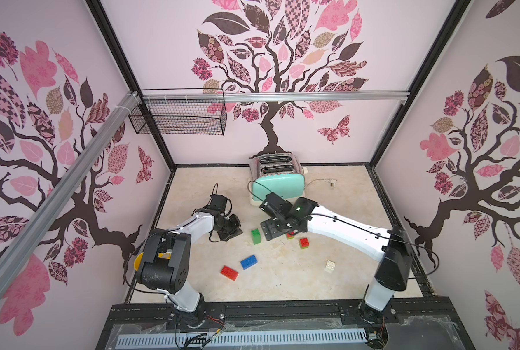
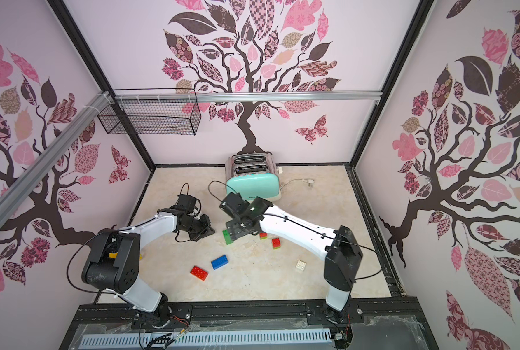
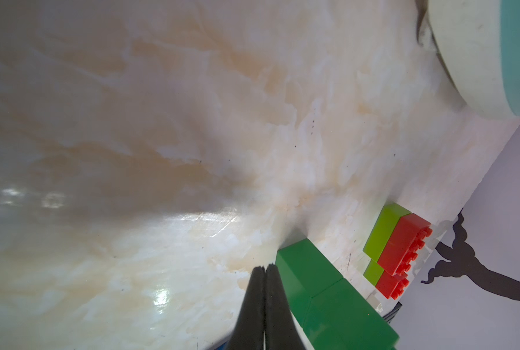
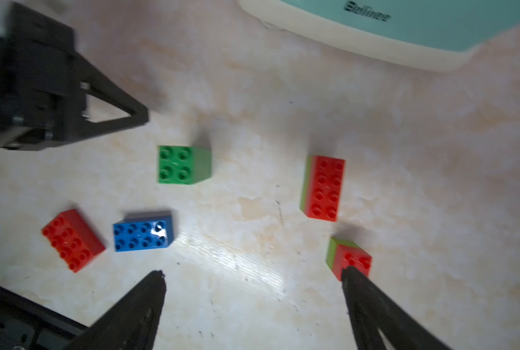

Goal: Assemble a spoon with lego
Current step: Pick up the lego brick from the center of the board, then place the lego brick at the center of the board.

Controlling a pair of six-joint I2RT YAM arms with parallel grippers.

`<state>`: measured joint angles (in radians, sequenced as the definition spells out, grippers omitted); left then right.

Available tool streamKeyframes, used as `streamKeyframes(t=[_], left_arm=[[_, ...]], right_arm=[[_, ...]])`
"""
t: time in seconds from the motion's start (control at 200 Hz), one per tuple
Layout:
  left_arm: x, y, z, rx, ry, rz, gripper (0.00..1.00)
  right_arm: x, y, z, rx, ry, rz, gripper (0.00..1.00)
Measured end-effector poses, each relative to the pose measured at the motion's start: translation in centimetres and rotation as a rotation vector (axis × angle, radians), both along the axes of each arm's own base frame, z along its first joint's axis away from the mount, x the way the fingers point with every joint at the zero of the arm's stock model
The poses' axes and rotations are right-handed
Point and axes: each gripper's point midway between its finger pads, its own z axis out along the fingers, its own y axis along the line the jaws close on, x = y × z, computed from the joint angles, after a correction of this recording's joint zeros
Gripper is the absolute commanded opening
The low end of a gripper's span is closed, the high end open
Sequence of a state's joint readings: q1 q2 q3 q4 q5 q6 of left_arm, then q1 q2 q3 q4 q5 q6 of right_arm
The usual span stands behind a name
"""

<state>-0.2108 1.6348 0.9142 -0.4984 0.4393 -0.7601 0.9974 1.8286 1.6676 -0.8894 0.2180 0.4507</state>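
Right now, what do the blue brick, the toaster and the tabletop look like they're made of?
The blue brick looks like moulded hard plastic, glossy: a bright glare spot sits on its studs. The toaster has a smooth mint shell on a cream base, painted metal or plastic, I can't tell which, with a shiny chrome-like top. The tabletop shows a marble-style veined pattern with a sheen; possibly a printed laminate rather than stone.

- Left gripper [image 3: 264, 268] is closed, fingers pressed together, empty, held low with the arm bent inward.
- Right gripper [image 4: 252, 277] has its fingers spread wide, empty, arm stretched toward centre.
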Motion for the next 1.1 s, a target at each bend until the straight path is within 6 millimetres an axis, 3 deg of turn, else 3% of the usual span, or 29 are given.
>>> streamKeyframes(t=[0.115,0.23,0.33,0.485,0.75,0.915,1.1], left_arm=[[0.0,0.0,0.0,-0.003,0.003,0.000,0.00],[-0.1,0.2,0.2,0.004,-0.002,0.004,0.00],[-0.2,0.4,0.6,0.006,-0.013,0.007,0.00],[-1.2,0.8,0.5,0.015,-0.008,0.007,0.00],[-2.1,1.0,0.9,0.019,-0.017,-0.005,0.00],[-3.2,1.2,-0.2,0.026,0.013,-0.009,0.00],[-4.0,1.3,-0.8,0.028,0.036,-0.009,0.00]], right_arm=[[0.6,4.2,-2.7,-0.018,0.020,0.039,0.92],[1.8,5.2,-5.7,-0.073,0.047,0.017,0.85],[2.5,5.7,-7.2,-0.100,0.058,-0.002,0.73],[3.0,5.6,-8.2,-0.127,0.071,-0.026,0.53],[2.7,5.3,-8.7,-0.143,0.088,-0.036,0.38],[2.2,4.5,-8.7,-0.151,0.100,-0.052,0.36],[0.0,0.9,-7.7,-0.176,0.122,-0.086,0.36]])
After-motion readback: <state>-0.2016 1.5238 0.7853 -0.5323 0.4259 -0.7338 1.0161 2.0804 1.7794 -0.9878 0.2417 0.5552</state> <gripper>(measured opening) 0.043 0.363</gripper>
